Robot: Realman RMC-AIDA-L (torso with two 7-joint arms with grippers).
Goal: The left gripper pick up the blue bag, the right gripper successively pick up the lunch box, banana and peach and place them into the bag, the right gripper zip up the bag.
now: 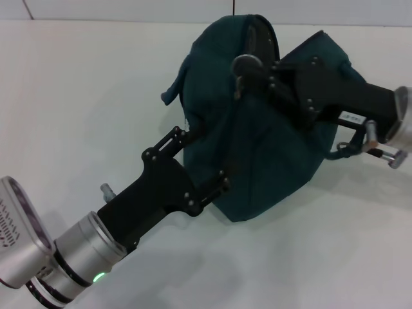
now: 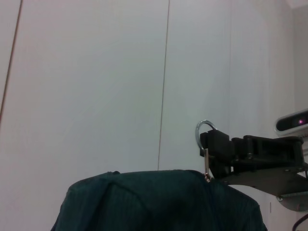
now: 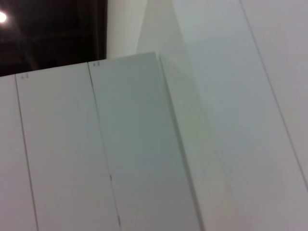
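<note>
The blue bag (image 1: 257, 148) stands on the white table, its top closed along the zipper line. My left gripper (image 1: 205, 158) reaches in from the lower left and is shut on the fabric of the bag's near side. From the right, my right gripper (image 1: 252, 72) comes in over the bag's top and is shut on the silver zipper ring pull (image 1: 246, 63). The left wrist view shows the bag's top (image 2: 154, 202), the ring pull (image 2: 204, 131) and the right gripper (image 2: 214, 147) pinching it. The lunch box, banana and peach are out of view.
The white table (image 1: 77, 96) spreads to the left of the bag and in front of it. A white wall (image 1: 129, 8) runs behind. The right wrist view holds only white panels (image 3: 125, 144) and a dark ceiling (image 3: 48, 29).
</note>
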